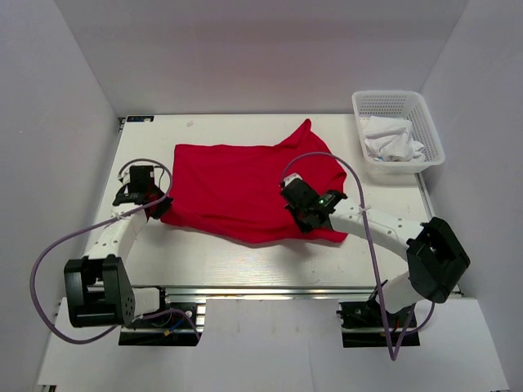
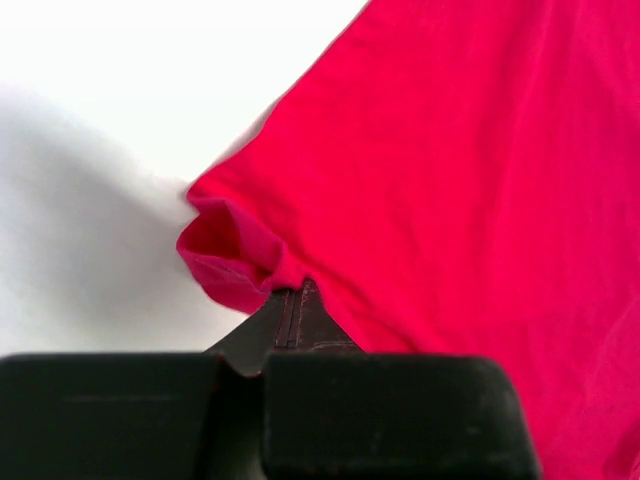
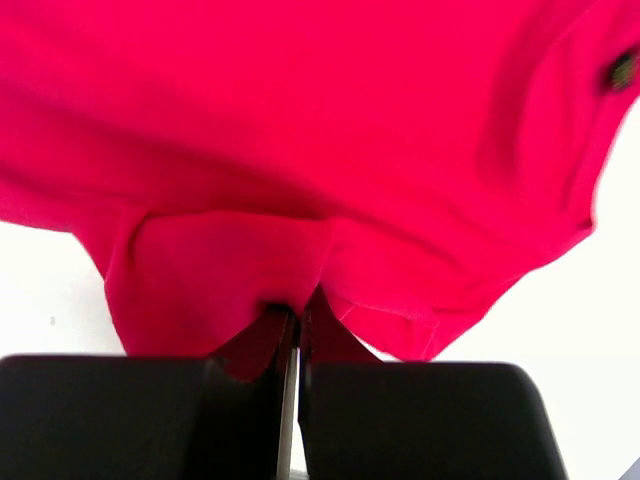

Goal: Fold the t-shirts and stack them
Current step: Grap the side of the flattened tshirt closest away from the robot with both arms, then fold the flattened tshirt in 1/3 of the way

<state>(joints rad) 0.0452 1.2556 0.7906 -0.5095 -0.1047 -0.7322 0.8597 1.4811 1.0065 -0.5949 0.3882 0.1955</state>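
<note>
Slippage is the main danger, I think: the left gripper [image 2: 295, 297] is closed on only a small rolled corner of the red t-shirt [image 1: 237, 184], and the right gripper [image 3: 298, 308] pinches a thin fold at its near hem. The shirt lies spread on the table [image 1: 212, 261]. An uneven pull could free or bunch it. Farther right stands the basket [image 1: 435, 135] with white cloth [image 1: 392, 140].

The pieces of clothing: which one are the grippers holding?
The red t-shirt, pinched by the left gripper and the right gripper. The white cloth lies crumpled in the basket, untouched.
</note>
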